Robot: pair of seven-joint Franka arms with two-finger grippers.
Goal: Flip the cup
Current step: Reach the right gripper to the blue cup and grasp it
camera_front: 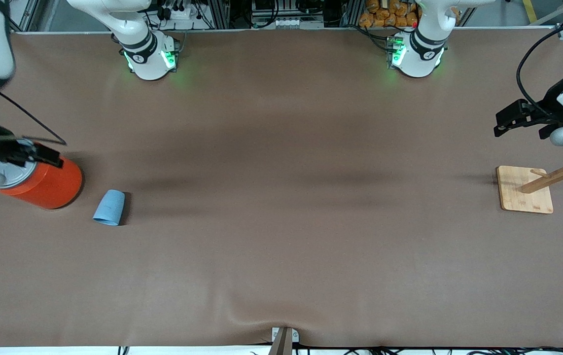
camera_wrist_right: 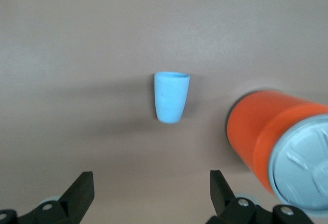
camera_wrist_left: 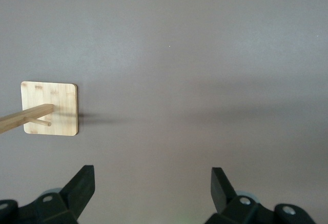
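Observation:
The light-blue cup (camera_front: 109, 207) rests on the brown table near the right arm's end, its wider end nearer the front camera; a little of its inside shows. It lies on its side. The right wrist view holds the cup (camera_wrist_right: 171, 97) well ahead of the fingers. My right gripper (camera_front: 40, 154) hangs open and empty over the orange can, apart from the cup; its fingertips (camera_wrist_right: 84, 183) stand wide around bare table. My left gripper (camera_front: 508, 121) waits open and empty above the table at the left arm's end, and nothing lies by its fingertips (camera_wrist_left: 84, 178).
An orange can (camera_front: 47, 185) with a grey lid stands beside the cup, toward the right arm's end, also in the right wrist view (camera_wrist_right: 256, 131). A wooden peg stand on a square base (camera_front: 524, 189) sits at the left arm's end (camera_wrist_left: 61, 108).

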